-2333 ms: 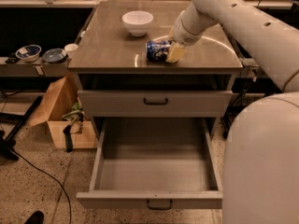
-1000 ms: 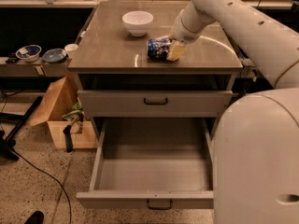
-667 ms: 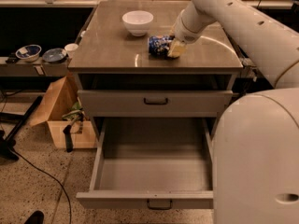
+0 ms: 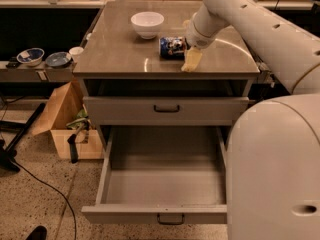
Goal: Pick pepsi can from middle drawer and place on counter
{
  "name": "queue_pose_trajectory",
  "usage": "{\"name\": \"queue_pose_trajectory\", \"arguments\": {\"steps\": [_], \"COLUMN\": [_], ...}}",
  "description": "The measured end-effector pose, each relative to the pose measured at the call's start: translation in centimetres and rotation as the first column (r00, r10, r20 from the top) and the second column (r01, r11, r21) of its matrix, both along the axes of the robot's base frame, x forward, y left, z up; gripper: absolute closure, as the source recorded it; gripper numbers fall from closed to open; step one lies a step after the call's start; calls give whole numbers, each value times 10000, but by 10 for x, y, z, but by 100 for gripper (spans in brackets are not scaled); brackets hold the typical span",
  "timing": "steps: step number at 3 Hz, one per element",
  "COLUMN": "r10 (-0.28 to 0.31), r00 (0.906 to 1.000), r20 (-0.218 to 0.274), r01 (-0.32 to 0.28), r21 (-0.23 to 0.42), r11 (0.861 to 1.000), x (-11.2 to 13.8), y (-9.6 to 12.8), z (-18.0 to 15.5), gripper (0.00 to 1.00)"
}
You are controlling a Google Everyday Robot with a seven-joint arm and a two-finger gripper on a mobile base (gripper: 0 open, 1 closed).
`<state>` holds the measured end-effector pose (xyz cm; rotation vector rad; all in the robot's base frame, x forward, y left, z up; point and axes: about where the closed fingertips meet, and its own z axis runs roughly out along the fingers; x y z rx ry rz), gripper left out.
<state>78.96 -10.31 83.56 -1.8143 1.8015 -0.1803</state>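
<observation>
The pepsi can [image 4: 171, 48] lies on its side on the counter [image 4: 120, 51], just right of the middle and in front of the white bowl. My gripper [image 4: 186, 44] is at the can's right end, open. One yellowish finger [image 4: 191, 59] is splayed in front of the can and the other shows behind it. The can rests on the counter top. The middle drawer [image 4: 165, 184] is pulled fully open below, and its grey floor is bare.
A white bowl [image 4: 147, 23] stands at the counter's back. A closed drawer front [image 4: 200, 109] sits above the open one. A side shelf [image 4: 25, 74] on the left holds blue bowls. A cardboard box [image 4: 65, 126] stands on the floor. My white body [image 4: 275, 169] fills the lower right.
The can has stayed at about the same spot on the counter. The front finger has shifted slightly outward and away from the can's side.
</observation>
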Motion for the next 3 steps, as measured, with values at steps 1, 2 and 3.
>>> {"name": "queue_pose_trajectory", "arguments": {"steps": [1, 2, 3], "r10": [0, 0, -5], "r00": [10000, 10000, 10000], "r20": [0, 0, 8], "r01": [0, 0, 5], "r21": [0, 0, -5], "r11": [10000, 10000, 10000], "x": [0, 0, 0], "y": [0, 0, 0], "z": [0, 6, 11], "gripper": [0, 0, 0]}}
